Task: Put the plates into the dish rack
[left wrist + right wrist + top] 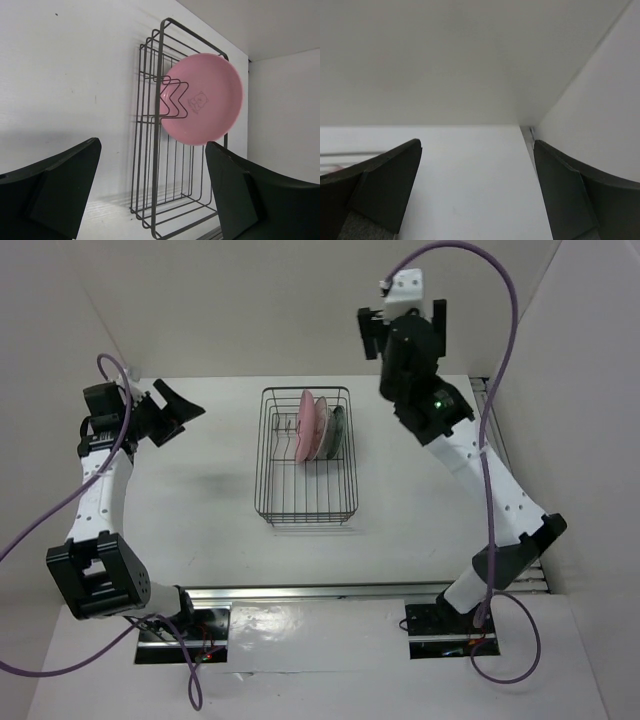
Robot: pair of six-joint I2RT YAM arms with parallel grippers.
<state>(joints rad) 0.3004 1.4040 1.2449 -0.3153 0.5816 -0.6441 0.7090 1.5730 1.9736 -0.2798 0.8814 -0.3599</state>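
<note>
Pink is what jumps out first: the pink plate [304, 426] stands on edge in the far half of the dish rack [300, 502], at the left of a short row. Right behind it from the left arm's side is a pale plate [320, 426], then a dark teal one [339, 430] at the right of the row. All three are upright between the wire prongs and packed close together. I can't pick out a clear glass plate from the overhead view, it's just too small to tell.

The rack itself sits about mid-worktop [200, 505], long side running away from the arm bases, and its near half holds no plates.

Left end effector [182, 420] hangs off to the left of the rack, well apart from it, fingers spread wide with nothing between them. Its wrist camera looks straight across at the rack – the pink plate's underside faces it, with a little stamp in the middle and a zigzag wire crossing in front.

Right end effector [477, 145] is lifted high near the back right, above the level of the rack. Its fingers are spread too and hold nothing – its camera shows white wall, a corner, bare worktop and, at the left edge, a few rack wires and a bit of pink.
</note>
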